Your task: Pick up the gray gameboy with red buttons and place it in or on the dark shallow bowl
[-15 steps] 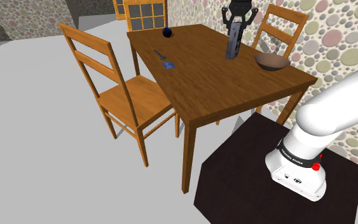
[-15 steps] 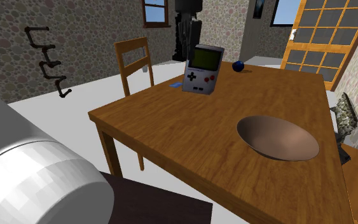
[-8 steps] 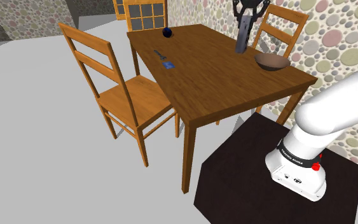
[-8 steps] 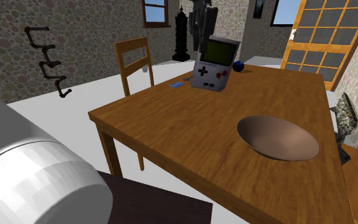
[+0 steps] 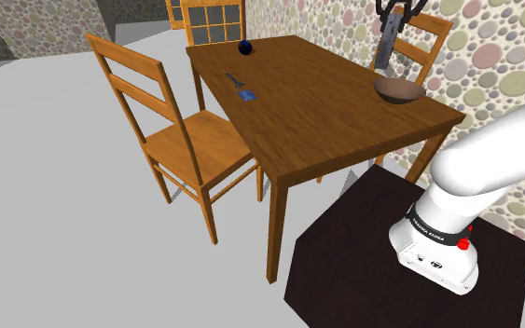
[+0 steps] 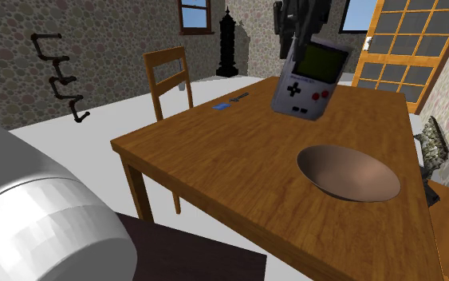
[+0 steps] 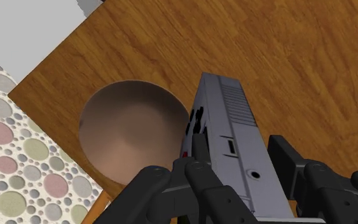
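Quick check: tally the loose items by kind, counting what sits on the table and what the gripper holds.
Gameboy, clasped in the gripper above the table: 1
Bowl: 1
Dark blue ball: 1
Small blue card: 1
Thin dark item: 1
Total: 5

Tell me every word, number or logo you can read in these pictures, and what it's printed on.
Nothing can be read for certain.
White lettering on the black band at the arm's base: too small to read.
Markings on the gameboy, under its screen and by its buttons: too blurred to read.
Small blue item on the table: no legible print.
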`<action>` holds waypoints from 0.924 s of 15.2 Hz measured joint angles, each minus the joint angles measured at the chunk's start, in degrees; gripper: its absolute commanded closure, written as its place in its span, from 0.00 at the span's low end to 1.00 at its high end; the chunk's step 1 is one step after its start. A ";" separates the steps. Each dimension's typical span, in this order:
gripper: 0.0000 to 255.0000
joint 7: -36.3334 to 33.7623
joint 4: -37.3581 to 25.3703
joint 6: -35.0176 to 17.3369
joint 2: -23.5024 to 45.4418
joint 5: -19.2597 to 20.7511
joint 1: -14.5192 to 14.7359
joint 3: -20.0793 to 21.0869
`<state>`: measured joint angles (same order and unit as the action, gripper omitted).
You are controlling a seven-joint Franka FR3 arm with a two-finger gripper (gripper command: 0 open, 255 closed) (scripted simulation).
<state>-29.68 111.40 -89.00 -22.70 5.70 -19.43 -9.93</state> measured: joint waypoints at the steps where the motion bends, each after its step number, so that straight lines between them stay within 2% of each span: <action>1: 1.00 1.44 -0.46 0.37 -0.01 0.37 -0.46 -0.99; 8: 1.00 10.90 -4.94 1.75 2.28 2.19 -3.21 -7.65; 14: 1.00 11.35 0.09 -2.50 1.43 2.68 -3.61 -8.35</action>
<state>-18.33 111.49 -91.50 -21.27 8.38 -23.04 -18.28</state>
